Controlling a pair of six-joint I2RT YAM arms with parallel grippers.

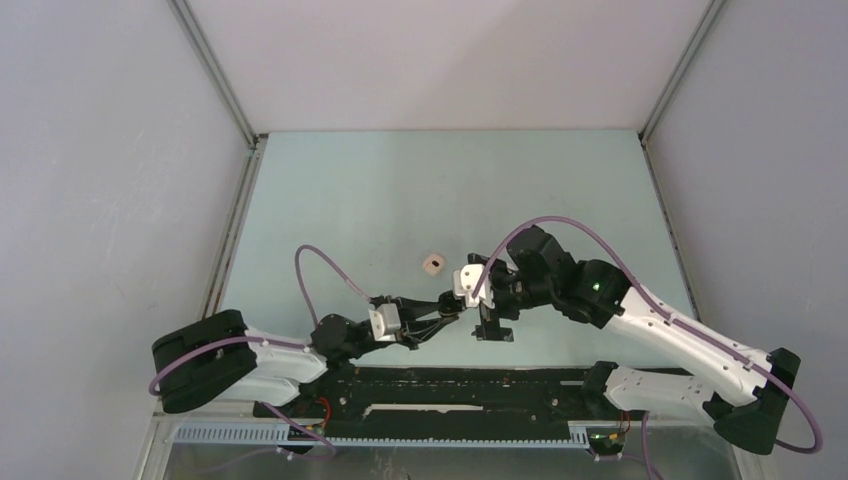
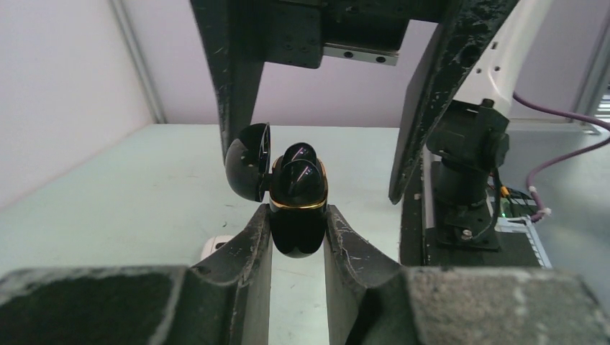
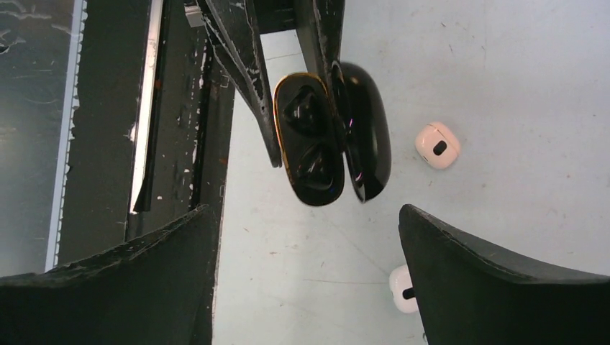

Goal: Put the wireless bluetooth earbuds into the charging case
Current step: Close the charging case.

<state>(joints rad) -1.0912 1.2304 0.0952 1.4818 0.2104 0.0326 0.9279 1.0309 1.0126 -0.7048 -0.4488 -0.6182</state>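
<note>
My left claw [image 2: 297,219] is clamped low on the black case [image 2: 295,233], whose lid [image 2: 248,162] is swung open. Both black earbuds [image 2: 299,172] look seated in its wells. The glossy shell should be light, hard and slippery, so I'd grip its flat sides. My right claw [image 3: 305,215] hovers just above, spread wide. Beyond, a white earbud case lies on the table [image 3: 518,72].

**Hidden and Cut Off**

In the left wrist view the left gripper [image 2: 297,223] covers the lower sides of the charging case [image 2: 296,205], and 1 finger [image 2: 244,244] hides most of a white object [image 2: 214,247]. In the right wrist view the right gripper [image 3: 304,224] has both fingers [image 3: 503,287] cut by the bottom edge, 1 overlapping a white piece [image 3: 403,289]. From above, the case by the bench's near edge is too small and dark to pick out.
</note>
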